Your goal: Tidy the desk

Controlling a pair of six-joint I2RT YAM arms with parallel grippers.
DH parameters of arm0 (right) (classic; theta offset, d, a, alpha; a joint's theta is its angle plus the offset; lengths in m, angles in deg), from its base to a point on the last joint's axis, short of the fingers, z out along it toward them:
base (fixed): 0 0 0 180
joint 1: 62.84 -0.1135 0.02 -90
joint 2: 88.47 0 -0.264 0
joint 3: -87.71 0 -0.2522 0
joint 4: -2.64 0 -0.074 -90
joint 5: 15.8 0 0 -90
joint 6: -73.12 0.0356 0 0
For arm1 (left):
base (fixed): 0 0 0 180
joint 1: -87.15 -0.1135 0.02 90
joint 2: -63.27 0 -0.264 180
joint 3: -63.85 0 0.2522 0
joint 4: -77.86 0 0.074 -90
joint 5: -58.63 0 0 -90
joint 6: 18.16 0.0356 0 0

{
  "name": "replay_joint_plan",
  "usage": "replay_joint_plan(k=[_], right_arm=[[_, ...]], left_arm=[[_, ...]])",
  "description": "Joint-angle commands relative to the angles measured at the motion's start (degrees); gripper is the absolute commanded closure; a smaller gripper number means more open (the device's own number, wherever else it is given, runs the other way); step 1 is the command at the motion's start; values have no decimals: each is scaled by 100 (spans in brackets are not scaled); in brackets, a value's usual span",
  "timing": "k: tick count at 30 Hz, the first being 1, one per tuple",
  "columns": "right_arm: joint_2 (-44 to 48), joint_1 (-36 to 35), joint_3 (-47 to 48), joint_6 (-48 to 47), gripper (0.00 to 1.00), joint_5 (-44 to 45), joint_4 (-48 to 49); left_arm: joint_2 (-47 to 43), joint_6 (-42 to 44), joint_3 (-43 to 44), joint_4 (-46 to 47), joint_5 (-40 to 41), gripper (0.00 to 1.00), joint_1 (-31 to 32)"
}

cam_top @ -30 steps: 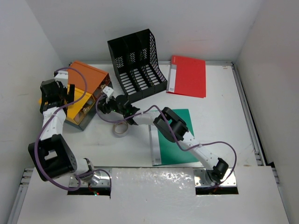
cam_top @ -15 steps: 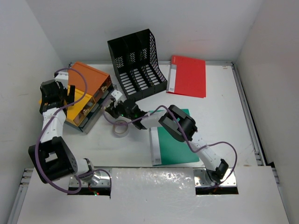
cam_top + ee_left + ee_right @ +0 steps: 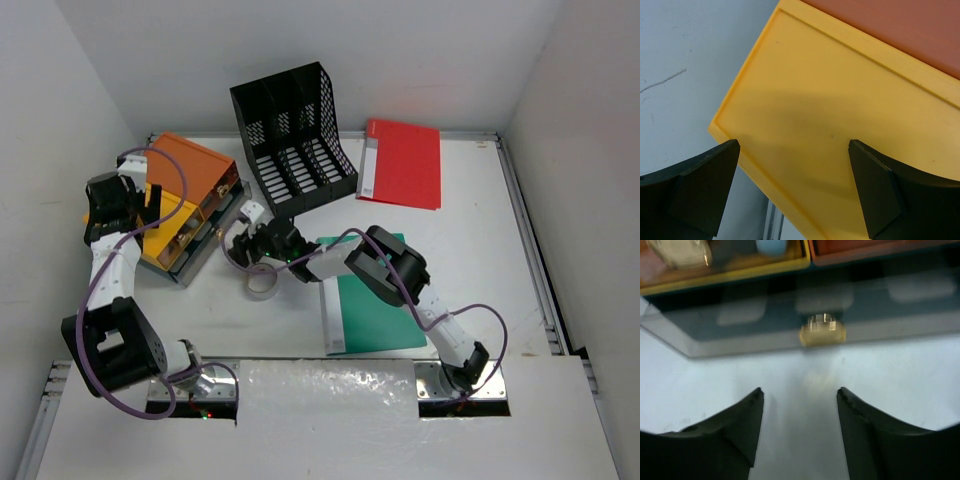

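Right claw (image 3: 800, 395) released, empty; bench (image 3: 805, 371) under it, drawer knob (image 3: 823, 330) just ahead. Left claw (image 3: 795, 147) released, yellow panel (image 3: 830, 100) ahead. I fear an off-centre close missing the knob and shoving the box (image 3: 190, 170).

White desk (image 3: 480, 250), large and flat, thin raised rim, metal rails along edges

- Black mesh file rack (image 3: 293, 135), upright at the back, three slots.
- Orange-yellow drawer box (image 3: 185, 175) at the left; blurred brass-coloured knob (image 3: 822, 330) on its grey front, perhaps a drawer pull.
- Red folder (image 3: 402, 163), flat, right of the rack.
- Green folder (image 3: 375, 315), white spine, nearer the front.
- Tape roll (image 3: 251, 285), between box and green folder.
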Motion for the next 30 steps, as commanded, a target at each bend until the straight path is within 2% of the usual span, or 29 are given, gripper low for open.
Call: replay_joint_plan(k=[1,9,24,30], right_arm=[[-233,-14,875,-80,39,-68,-248],[-937,-14,2123,-300,45,-120,-1215],[-937,-14,2141,-529,48,38,-697],[-1025,-5,2361,-458,55,135,-750]], left_arm=[[9,50,-51,-829,-100,9,-42],[-26,59,-15,-847,-74,9,-42],[26,50,-15,-803,-91,9,-42],[26,85,-50,-803,-65,9,-42]])
